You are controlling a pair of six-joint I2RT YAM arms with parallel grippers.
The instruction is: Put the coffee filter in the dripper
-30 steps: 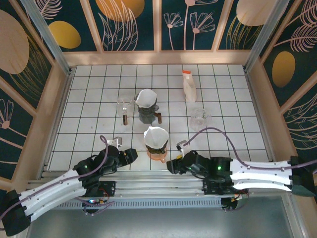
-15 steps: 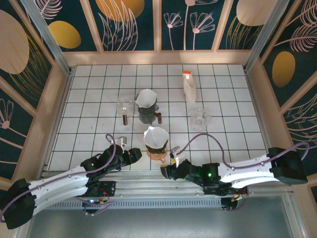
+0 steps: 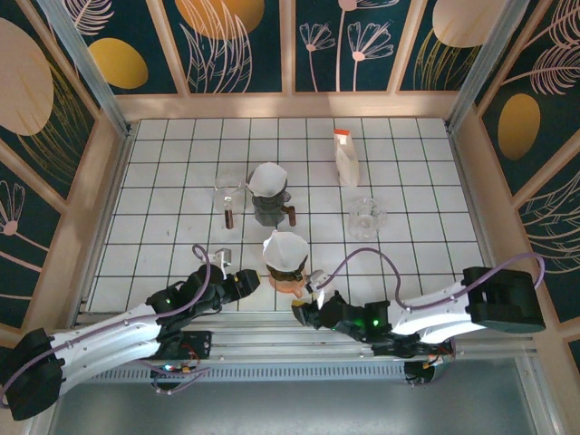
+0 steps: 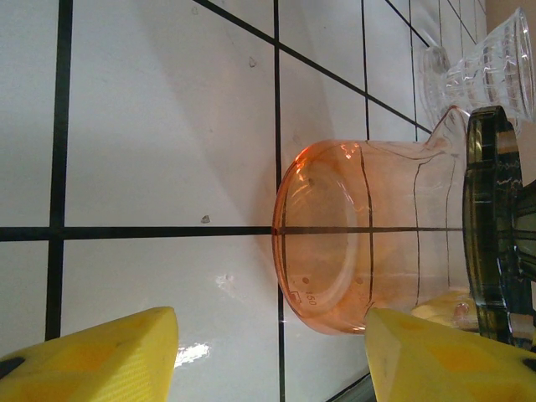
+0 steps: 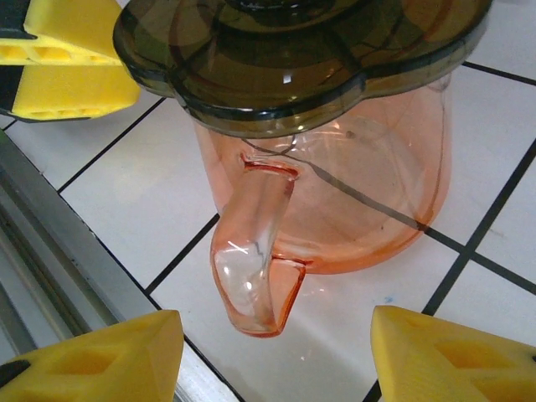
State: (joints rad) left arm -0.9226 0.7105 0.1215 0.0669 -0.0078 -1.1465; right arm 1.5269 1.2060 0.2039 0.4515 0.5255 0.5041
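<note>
1. From above, my right arm has folded, its elbow swung out toward the right edge of the counter (image 3: 163, 181). That has drawn the right tool (image 3: 302, 311) closer to the orange glass server (image 3: 288, 285) at the near edge. My left tool (image 3: 246, 281) has crept slightly nearer on the other side. The paper filter (image 3: 286, 245) has not moved. It sits as an open cone in the dark dripper (image 3: 290, 266) on top of the server.
2. From my left wrist, the yellow fingers (image 4: 92, 360) are spread with bare tile between them. The server lies just ahead and untouched, so this tool is released and carries nothing.
3. From my right wrist, the fingers (image 5: 92, 356) stand wide apart. The server's handle (image 5: 251, 251) is ahead of the gap, not pinched, so this tool is released too.
4. I judge the filter to be already in place. The closing-in looks like steadying or checking rather than carrying, and any nudge now risks tipping the dripper off the server.
</note>
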